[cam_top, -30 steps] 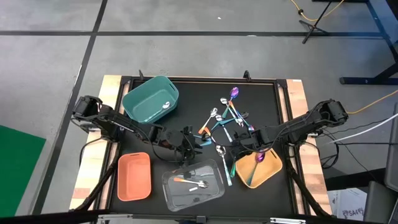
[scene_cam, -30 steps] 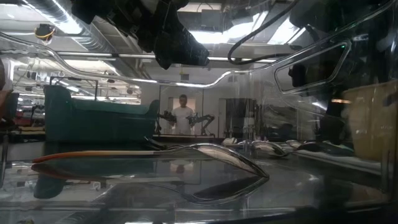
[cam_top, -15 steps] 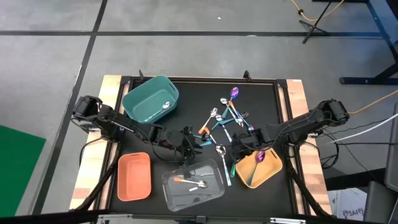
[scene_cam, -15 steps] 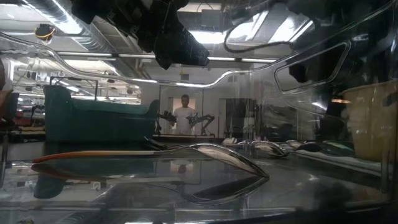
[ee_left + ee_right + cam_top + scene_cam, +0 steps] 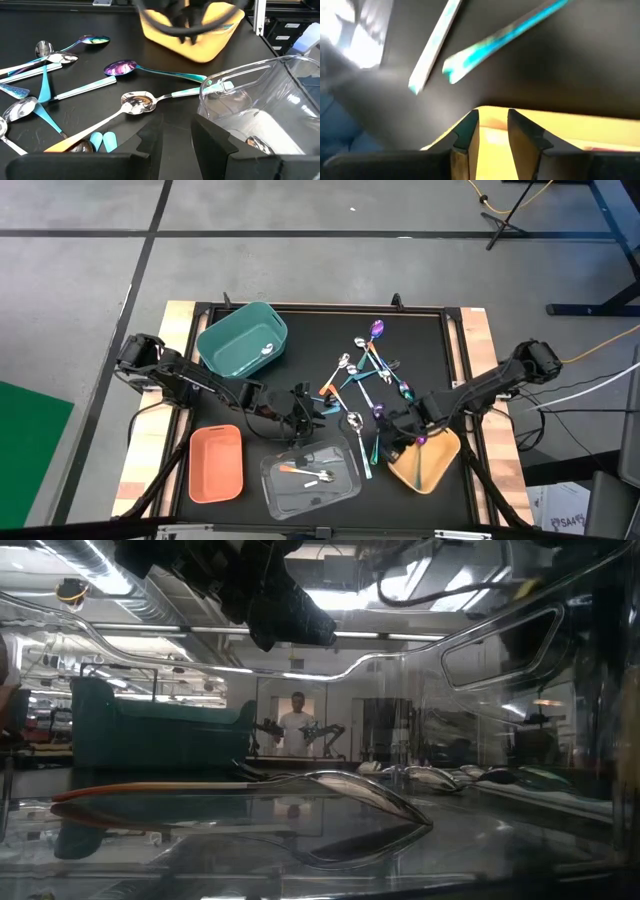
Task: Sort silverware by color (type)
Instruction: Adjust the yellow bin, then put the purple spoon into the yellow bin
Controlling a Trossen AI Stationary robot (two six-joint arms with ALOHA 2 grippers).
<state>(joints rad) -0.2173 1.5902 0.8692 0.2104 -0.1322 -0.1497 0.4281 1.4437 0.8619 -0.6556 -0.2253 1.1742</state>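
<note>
On the black counter (image 5: 250, 380), spoons (image 5: 365, 370) lie piled mid-mat, the right gripper (image 5: 400, 442), jaws slightly apart and empty, hangs over the yellow bin's (image 5: 432, 465) rim, the left gripper (image 5: 300, 420), jaws likewise gapped, waits beside the clear bin (image 5: 310, 475); next, reach another spoon.

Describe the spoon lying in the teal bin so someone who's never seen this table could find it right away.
Start at the teal bin at the table's far left corner, the only deep green tub there. Inside, against its right wall, lies a single all-silver spoon. Unlike the jumbled pile of spoons mid-table, it is alone and has no coloured handle.
</note>
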